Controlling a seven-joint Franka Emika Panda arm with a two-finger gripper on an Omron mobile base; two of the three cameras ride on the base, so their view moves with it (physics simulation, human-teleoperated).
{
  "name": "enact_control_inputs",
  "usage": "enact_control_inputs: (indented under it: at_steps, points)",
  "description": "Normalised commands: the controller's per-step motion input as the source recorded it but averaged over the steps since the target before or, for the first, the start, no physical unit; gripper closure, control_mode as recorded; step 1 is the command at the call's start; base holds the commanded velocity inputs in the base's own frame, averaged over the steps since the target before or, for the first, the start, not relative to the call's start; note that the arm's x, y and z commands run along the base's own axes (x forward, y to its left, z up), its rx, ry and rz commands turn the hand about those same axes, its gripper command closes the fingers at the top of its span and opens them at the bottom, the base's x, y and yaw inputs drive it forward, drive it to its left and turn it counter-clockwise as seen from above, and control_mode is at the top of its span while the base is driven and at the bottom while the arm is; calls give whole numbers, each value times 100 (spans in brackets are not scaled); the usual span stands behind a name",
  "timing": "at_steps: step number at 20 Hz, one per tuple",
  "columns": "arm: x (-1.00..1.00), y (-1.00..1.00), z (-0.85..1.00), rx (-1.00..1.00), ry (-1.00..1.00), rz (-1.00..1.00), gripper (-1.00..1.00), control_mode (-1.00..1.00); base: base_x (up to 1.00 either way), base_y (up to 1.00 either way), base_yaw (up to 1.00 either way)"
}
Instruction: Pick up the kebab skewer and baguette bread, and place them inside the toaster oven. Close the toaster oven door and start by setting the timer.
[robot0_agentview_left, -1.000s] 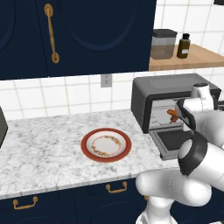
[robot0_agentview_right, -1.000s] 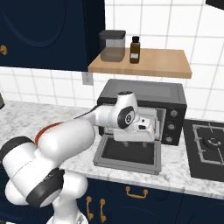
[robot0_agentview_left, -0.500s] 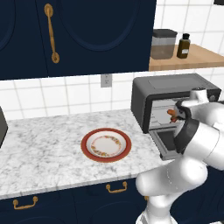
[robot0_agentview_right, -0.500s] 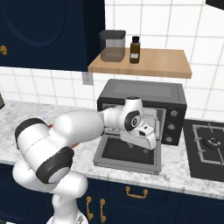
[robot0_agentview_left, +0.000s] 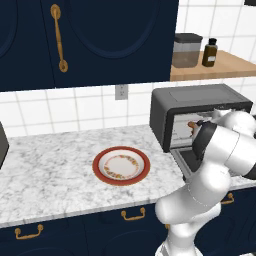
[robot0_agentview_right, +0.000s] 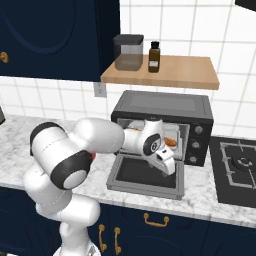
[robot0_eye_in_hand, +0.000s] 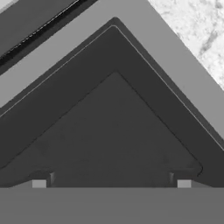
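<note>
The toaster oven (robot0_agentview_right: 160, 106) (robot0_agentview_left: 200, 97) stands on the counter with its door (robot0_agentview_right: 147, 172) dropped flat. Inside on the rack lies the orange-brown baguette bread (robot0_agentview_right: 171, 142), and one end of it (robot0_agentview_left: 191, 124) pokes out past my arm. I cannot make out the kebab skewer; my arm covers part of the cavity. My gripper (robot0_agentview_right: 170, 169) hangs just above the lowered door, pointing down at it. In the hand view the gripper (robot0_eye_in_hand: 111, 183) is open, its tips wide apart, with nothing between them and the door's dark glass (robot0_eye_in_hand: 113, 131) below.
A red-rimmed plate (robot0_agentview_left: 121, 166) sits bare on the marble counter (robot0_agentview_left: 50, 165) left of the oven. A wooden shelf (robot0_agentview_right: 190, 75) above carries a canister and a dark bottle. A stove top (robot0_agentview_right: 240, 167) lies to the oven's right.
My hand has drawn back out of the oven's mouth and dropped lower, over the open door. The baguette stays inside the oven.
</note>
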Motion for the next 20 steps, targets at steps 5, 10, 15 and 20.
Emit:
enact_control_inputs:
  at_steps: [5,10,15,20]
  points:
    - [44,0,-7,0,-14,-20,-100,-100,0,0,0]
    - [45,0,0,0,-10,-24,-100,-100,0,0,0]
    - [40,0,-2,0,-5,-25,-100,-100,0,0,0]
    - [27,0,0,0,0,-22,-100,-100,0,0,0]
